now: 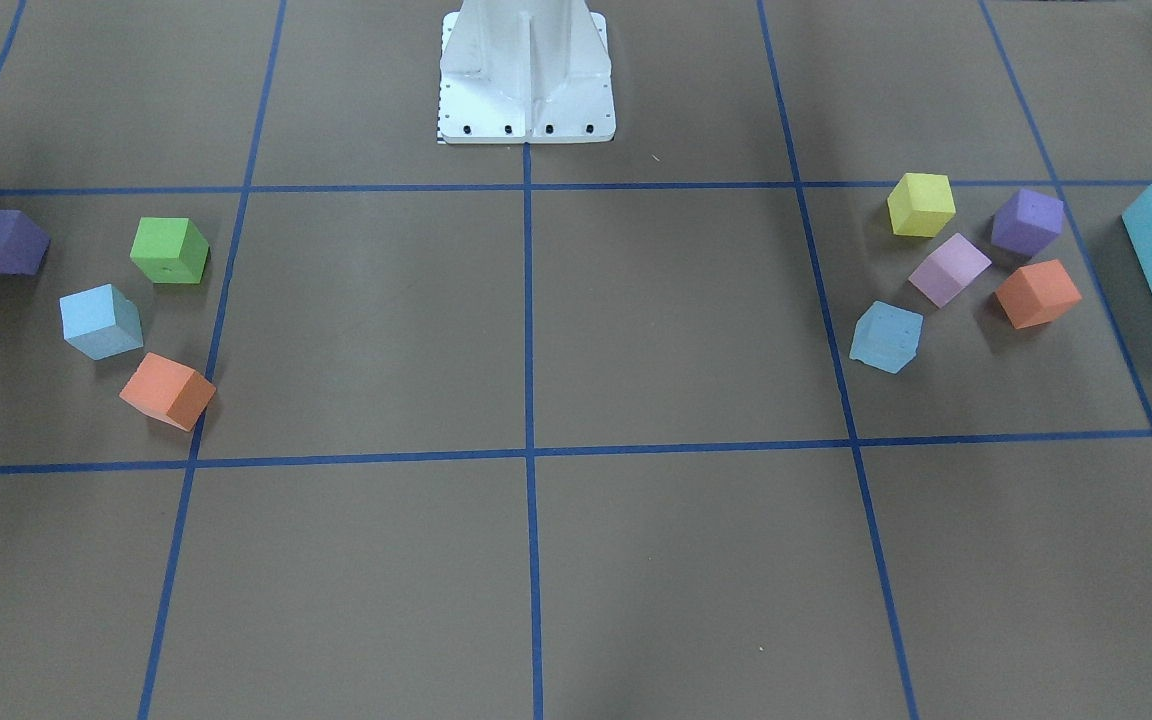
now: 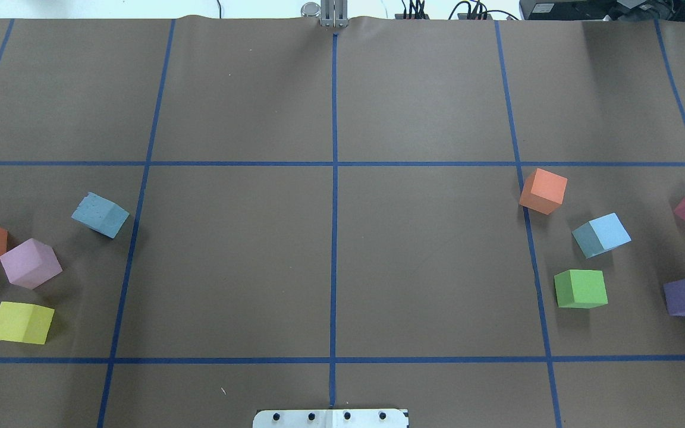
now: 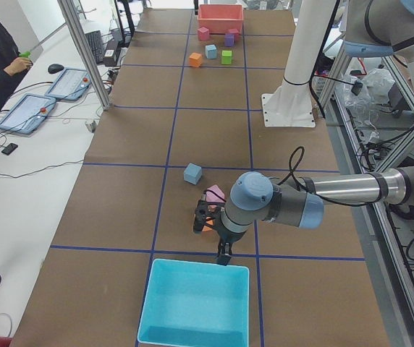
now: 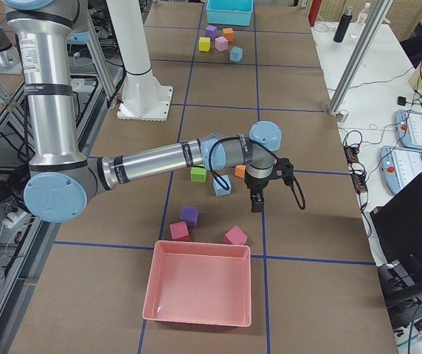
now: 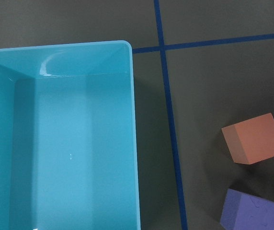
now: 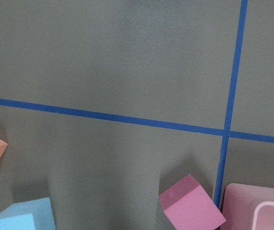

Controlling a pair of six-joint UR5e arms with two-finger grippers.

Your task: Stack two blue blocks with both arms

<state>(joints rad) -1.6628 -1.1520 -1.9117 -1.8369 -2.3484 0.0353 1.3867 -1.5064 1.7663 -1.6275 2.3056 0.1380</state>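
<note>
Cubes of coloured foam lie in two clusters on the brown paper-covered bench point(image 2: 229, 267), which is crossed by blue tape lines. One pale sky-blue foam cube point(image 2: 100, 214) rests on the robot's left side, just beside a tape line and near a lilac foam cube point(image 2: 30, 263) without touching it. The other pale sky-blue foam cube point(image 2: 602, 235) rests on the right side, between an orange foam cube point(image 2: 543, 190) and a green foam cube point(image 2: 581, 289), touching neither. The two blue cubes are well apart and unstacked. The left grey jointed arm point(image 3: 337, 191) reaches high over the bench, its black fingers point(image 3: 224, 259) pointing down near the rim of the big turquoise plastic bin point(image 3: 192, 325). The right grey jointed arm point(image 4: 159, 158) stretches out likewise, its black fingers point(image 4: 255, 205) hanging near the right-side blue cube. For either arm, I cannot tell whether the fingers are apart or closed.
</note>
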